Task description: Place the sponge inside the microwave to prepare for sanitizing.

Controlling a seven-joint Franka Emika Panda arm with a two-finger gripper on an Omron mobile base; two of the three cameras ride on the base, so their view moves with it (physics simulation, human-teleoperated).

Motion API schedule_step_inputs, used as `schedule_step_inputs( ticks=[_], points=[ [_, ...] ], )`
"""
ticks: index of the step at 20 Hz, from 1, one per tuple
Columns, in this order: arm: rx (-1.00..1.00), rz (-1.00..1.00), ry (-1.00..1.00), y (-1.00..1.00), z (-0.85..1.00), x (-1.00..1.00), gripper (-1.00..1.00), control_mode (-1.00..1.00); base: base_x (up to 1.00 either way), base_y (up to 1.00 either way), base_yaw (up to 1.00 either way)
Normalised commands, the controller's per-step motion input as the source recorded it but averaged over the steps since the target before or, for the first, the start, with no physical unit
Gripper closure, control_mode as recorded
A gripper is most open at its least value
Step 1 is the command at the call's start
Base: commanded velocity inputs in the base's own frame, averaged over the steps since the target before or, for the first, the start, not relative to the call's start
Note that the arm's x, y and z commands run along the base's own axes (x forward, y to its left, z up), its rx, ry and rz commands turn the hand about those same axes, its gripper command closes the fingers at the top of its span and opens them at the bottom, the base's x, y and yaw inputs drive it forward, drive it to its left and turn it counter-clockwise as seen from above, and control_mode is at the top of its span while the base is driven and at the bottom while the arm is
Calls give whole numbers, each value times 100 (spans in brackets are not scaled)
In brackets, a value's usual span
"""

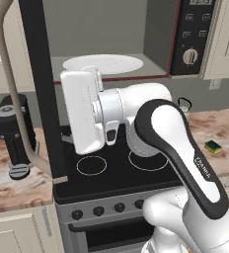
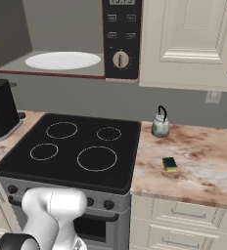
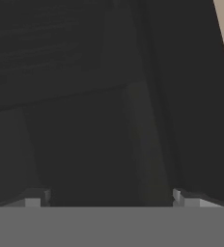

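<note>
The sponge (image 1: 213, 147) (image 2: 170, 164), yellow with a dark green top, lies on the marble counter right of the stove, far from my hand. The microwave (image 1: 193, 34) (image 2: 121, 39) stands open above the stove, with its white round plate (image 1: 101, 63) (image 2: 62, 60) on the grey floor inside. Its dark door (image 1: 40, 89) with the beige handle (image 1: 10, 94) is swung out to the left. My white hand (image 1: 82, 111) hovers over the stove beside that door. My gripper (image 3: 109, 200) is open and holds nothing, its fingertips (image 3: 34, 200) wide apart in front of a dark surface.
A black stove (image 1: 111, 168) (image 2: 76, 146) with ring burners sits below. A small kettle (image 2: 160, 124) stands at the back of the right counter. A black coffee machine (image 1: 13, 133) (image 2: 0, 110) is on the left counter. Beige wall cabinets (image 2: 193, 39) hang to the right.
</note>
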Motion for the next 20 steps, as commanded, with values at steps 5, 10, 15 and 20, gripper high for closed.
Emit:
schedule_step_inputs(
  ticks=[5,10,15,20],
  points=[
    [-5,1,-5,-5,-1,1,-100,-100,0,0,0],
    [-19,4,-22,-54,0,3,-100,-100,0,0,0],
    [-34,2,-16,-95,-16,0,-100,-100,0,0,0],
    [-42,5,-20,-100,-22,2,-100,-100,0,0,0]
  ],
)
